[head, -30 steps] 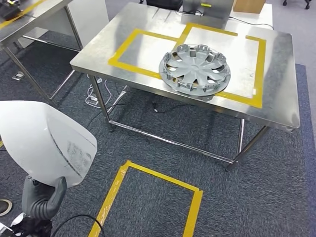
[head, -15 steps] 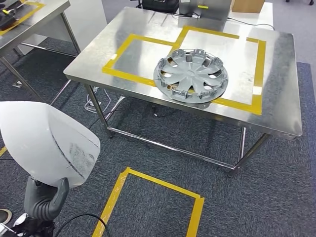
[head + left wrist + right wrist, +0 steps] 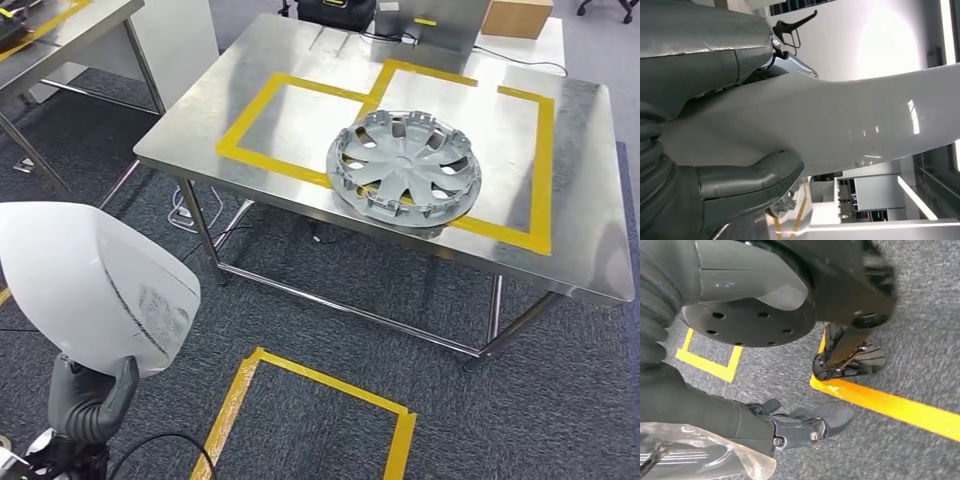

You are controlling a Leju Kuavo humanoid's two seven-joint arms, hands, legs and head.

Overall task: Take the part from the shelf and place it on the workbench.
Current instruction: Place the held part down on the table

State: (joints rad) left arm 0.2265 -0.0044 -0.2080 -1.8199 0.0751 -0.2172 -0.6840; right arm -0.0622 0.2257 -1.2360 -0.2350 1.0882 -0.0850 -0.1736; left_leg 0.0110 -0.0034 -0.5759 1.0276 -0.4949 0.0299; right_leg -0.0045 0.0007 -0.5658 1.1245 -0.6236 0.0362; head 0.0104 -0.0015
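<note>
White and glossy, the curved panel part sits low at your left in the head view, gripped by the left hand, whose grey thumb reaches up against its lower edge. Your left wrist view shows the same hold close up: the thick thumb presses one face of the part and darker fingers lie on the other face, so the panel is clamped between them. Dark scuff marks run across the part's face near its lower edge.

Ahead of you stands the stainless steel workbench, marked with yellow tape rectangles. A silver wheel cover lies on it, overlapping the tape line between the two rectangles. On the grey carpet in front of the bench you see another yellow tape outline. A second steel table stands at far left.

Your right hand hangs over the carpet near a yellow floor line; its fingers are stretched out and hold nothing.
</note>
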